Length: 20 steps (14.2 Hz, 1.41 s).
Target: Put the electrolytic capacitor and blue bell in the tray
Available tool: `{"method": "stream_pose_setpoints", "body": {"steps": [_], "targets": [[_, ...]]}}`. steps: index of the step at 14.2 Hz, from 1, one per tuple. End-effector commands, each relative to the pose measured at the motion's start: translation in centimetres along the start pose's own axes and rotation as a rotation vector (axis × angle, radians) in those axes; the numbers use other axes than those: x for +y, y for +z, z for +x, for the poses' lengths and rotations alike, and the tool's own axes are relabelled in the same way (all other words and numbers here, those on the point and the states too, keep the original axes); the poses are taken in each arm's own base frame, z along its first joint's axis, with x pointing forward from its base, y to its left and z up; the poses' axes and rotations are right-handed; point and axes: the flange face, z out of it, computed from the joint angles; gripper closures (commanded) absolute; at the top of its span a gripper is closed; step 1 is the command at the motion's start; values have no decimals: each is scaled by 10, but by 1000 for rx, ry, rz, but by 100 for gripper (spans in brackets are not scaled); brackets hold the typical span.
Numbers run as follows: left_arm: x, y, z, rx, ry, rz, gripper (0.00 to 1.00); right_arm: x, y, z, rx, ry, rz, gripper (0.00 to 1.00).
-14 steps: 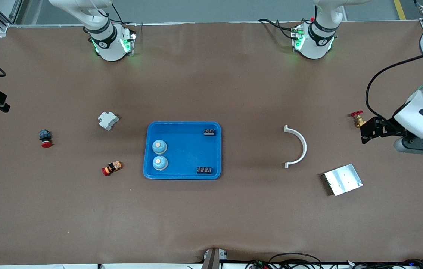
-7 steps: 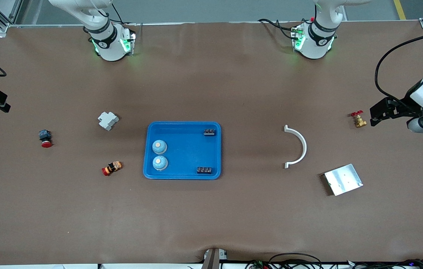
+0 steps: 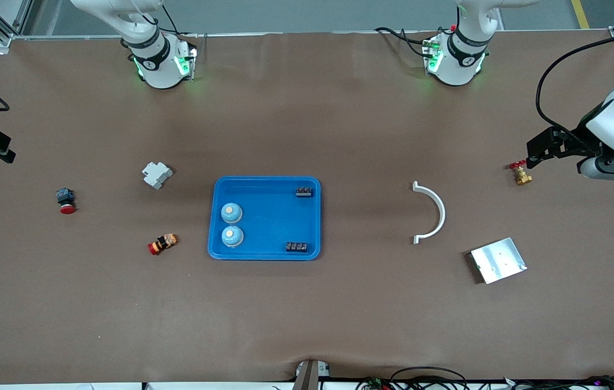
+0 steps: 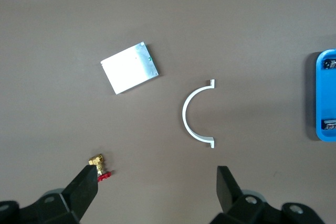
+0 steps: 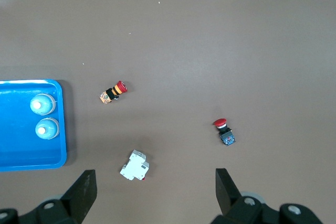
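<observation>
Blue tray (image 3: 265, 252): you see two bells (image 3: 231, 213) inside.
Left gripper (image 3: 533, 153): jaws apart, empty, over the brass valve (image 3: 519, 173).
Right gripper (image 5: 155, 192): jaws apart, empty.

A wide surface (image 3: 307, 314) covered in matte brown sheeting fills the front view under soft, even light, edged at the top by a pale aluminium frame rail (image 3: 307, 34) with grey floor (image 3: 307, 13) above it, and loose cables (image 3: 426, 376) lie along its nearest edge.

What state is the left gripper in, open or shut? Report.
Open: the left gripper shows its fingers spread wide, holding nothing.
</observation>
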Motion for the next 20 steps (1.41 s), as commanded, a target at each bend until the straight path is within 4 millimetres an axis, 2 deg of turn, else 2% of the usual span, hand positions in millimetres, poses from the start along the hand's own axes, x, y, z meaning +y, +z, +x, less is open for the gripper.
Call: {"method": "stream_pose_setpoints", "body": {"steps": [1, 20], "targets": [[-2, -5, -8, 0, -17, -21, 0, -1, -4, 2, -2, -5, -7, 0], [-7, -13, -9, 25, -6, -11, 0, 1, -3, 2, -3, -2, -8, 0]]}}
